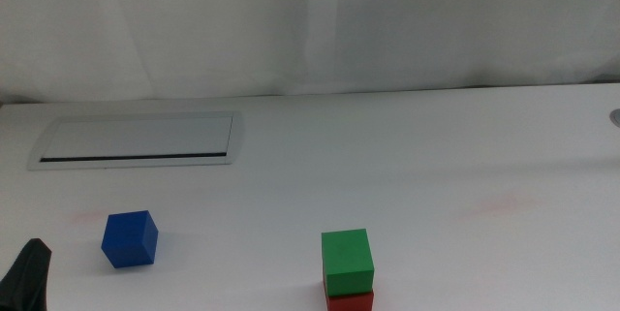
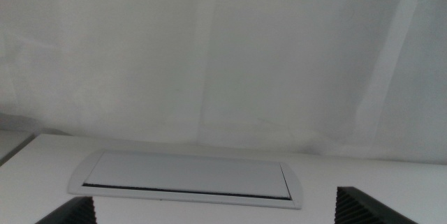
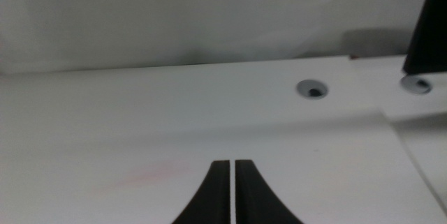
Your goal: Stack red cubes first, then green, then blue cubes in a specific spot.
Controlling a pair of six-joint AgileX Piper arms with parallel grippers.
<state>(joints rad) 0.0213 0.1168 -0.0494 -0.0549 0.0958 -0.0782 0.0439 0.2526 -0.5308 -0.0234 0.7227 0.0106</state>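
In the middle view a green cube (image 1: 348, 262) sits squarely on a red cube (image 1: 350, 300), which is cut off by the picture's lower edge. The blue cube (image 1: 130, 239) rests alone on the white table to their left. A dark tip of my left gripper (image 1: 27, 277) shows at the lower left corner, close beside the blue cube. In the left wrist view its jaws stand wide apart, open, with nothing between them (image 2: 216, 213). My right gripper (image 3: 232, 189) is out of the middle view; its wrist view shows it shut over bare table.
A flat silver-framed panel (image 1: 138, 139) lies at the back left of the table, also in the left wrist view as a panel (image 2: 187, 177). A round hole (image 3: 311, 89) and a dark post (image 3: 424, 25) show in the right wrist view. White curtain behind.
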